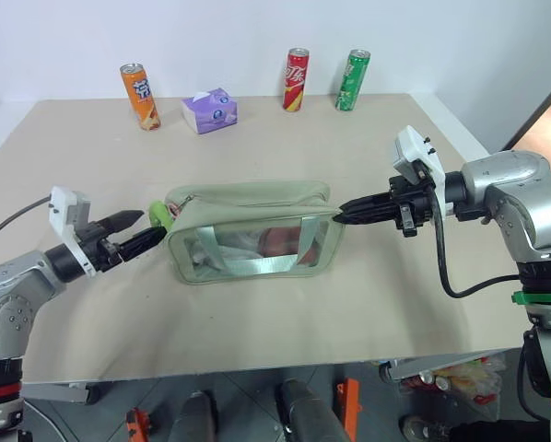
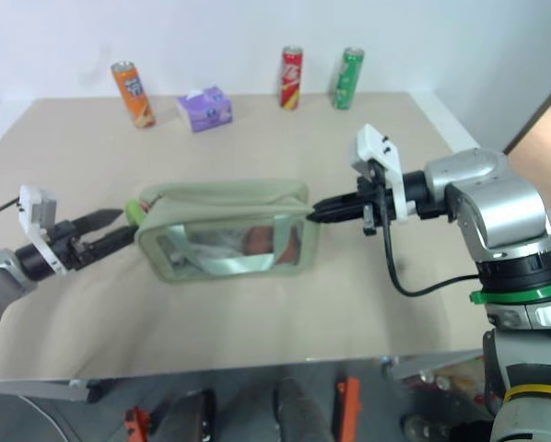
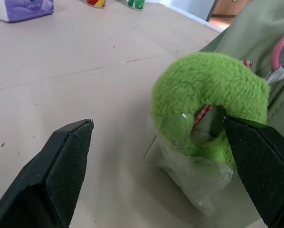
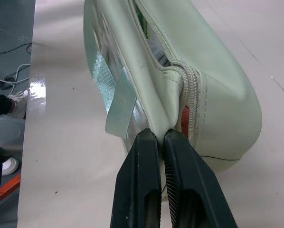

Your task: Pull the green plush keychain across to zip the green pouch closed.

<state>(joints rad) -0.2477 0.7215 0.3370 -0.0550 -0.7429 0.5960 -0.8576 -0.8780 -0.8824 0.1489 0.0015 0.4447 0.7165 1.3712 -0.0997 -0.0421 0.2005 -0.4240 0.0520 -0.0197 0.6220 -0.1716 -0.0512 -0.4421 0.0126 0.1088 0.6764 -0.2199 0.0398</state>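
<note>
Right wrist view: right tool [image 4: 161, 137] pinches the green pouch [image 4: 218, 95].

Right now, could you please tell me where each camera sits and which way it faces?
Left and right eye views: on the head, looking forward and down at the table, both arms showing.
Left wrist view: along the open left tool, whose fingers flank the green plush keychain.
Right wrist view: along the right tool, shut on the green pouch end.
Shared: every view shows the pouch.
</note>
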